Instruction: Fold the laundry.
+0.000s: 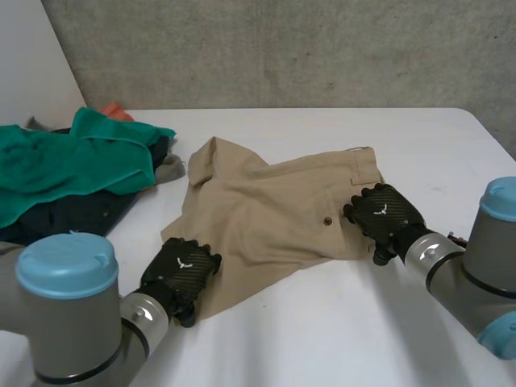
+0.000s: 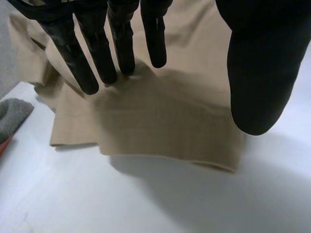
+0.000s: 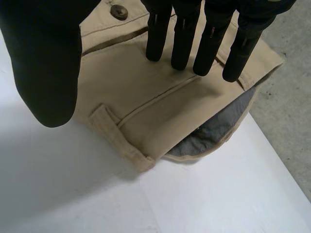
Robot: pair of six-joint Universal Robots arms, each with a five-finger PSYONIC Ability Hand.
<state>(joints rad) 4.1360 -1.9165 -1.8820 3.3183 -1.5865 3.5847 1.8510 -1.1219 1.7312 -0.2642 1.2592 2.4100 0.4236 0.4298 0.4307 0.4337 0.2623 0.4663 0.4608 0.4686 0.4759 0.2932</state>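
White bench (image 1: 339, 322), concrete wall (image 1: 282, 48) behind. Khaki shorts (image 1: 266, 210) lie mid-bench, rumpled, no clean fold yet. Left hand (image 1: 179, 270) is open, straight fingers on the cloth by the hem (image 2: 160, 145). Right hand (image 1: 383, 214) is open, fingers straight over the waistband (image 3: 146, 107). Pile (image 1: 72, 161) of green and dark clothes waits beside the shorts, so I'd say most of the job is left. No readable writing, only a small white emblem on each hand.

Tan shorts (image 1: 266, 210) lie rumpled and partly spread near the middle of the white table (image 1: 339, 339). Their waistband (image 3: 160, 104), with a brown button (image 1: 326, 220) below it, a belt loop (image 3: 121, 138) and grey lining (image 3: 214, 131), points toward the right edge, and a leg hem (image 2: 160, 141) points toward the near left. At the left edge sits a heap: a green garment (image 1: 64, 161) on a dark navy one (image 1: 72, 211), with a grey piece (image 1: 170, 168) and an orange scrap (image 1: 115, 111).
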